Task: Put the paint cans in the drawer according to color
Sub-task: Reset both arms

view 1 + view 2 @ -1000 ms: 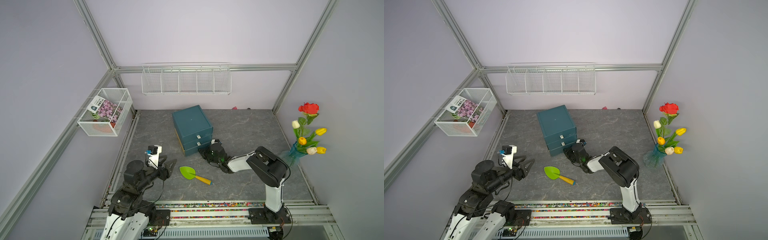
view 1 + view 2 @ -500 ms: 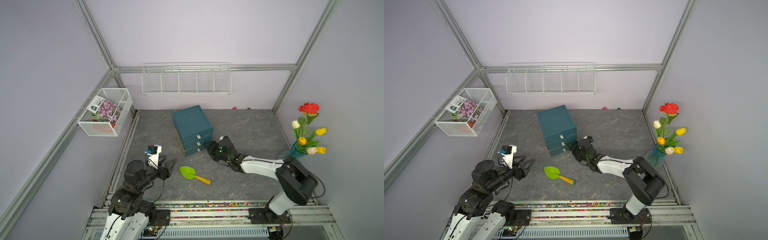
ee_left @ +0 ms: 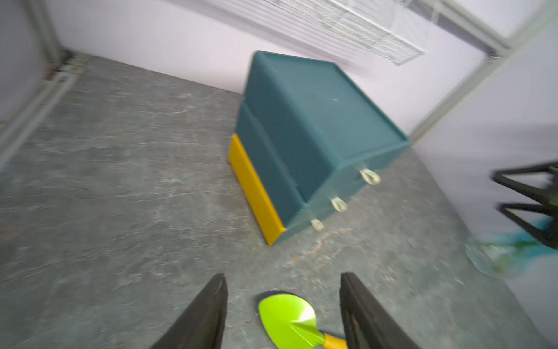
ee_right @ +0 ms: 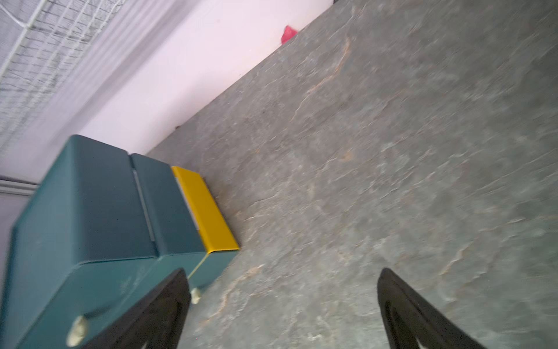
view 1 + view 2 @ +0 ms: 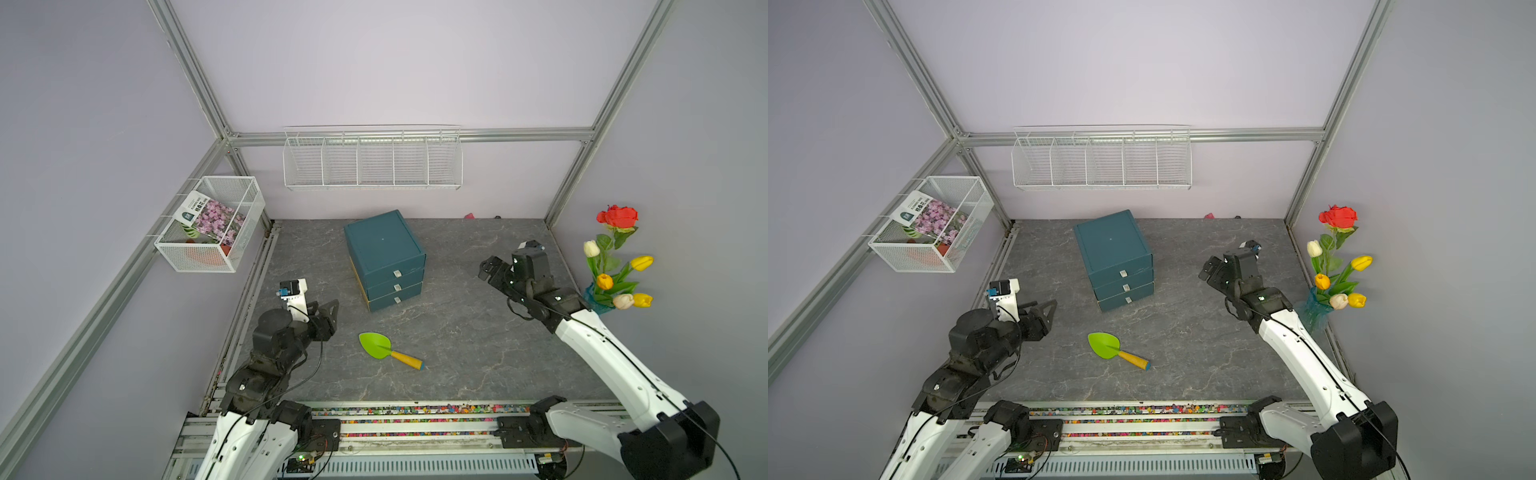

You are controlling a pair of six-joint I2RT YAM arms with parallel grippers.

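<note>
No paint cans show in any view. The teal drawer unit (image 5: 384, 253) (image 5: 1113, 253) stands mid-floor near the back, and its three drawers with pale pulls are all pushed in. It also appears in the left wrist view (image 3: 317, 121) and the right wrist view (image 4: 90, 211). My left gripper (image 5: 328, 309) (image 3: 283, 276) hovers left of the unit, open and empty. My right gripper (image 5: 486, 268) (image 4: 280, 272) is well right of the unit, jaws wide open with only bare floor between them.
A green trowel with a yellow handle (image 5: 388, 349) (image 3: 290, 317) lies on the floor in front of the unit. A vase of flowers (image 5: 615, 266) stands at the right wall beside my right arm. A wire basket (image 5: 212, 224) hangs left, a wire shelf (image 5: 372, 158) behind.
My right arm has drawn back from the drawer fronts to the right side of the floor, and its jaws have gone from shut to wide open. The left arm has shifted slightly.
</note>
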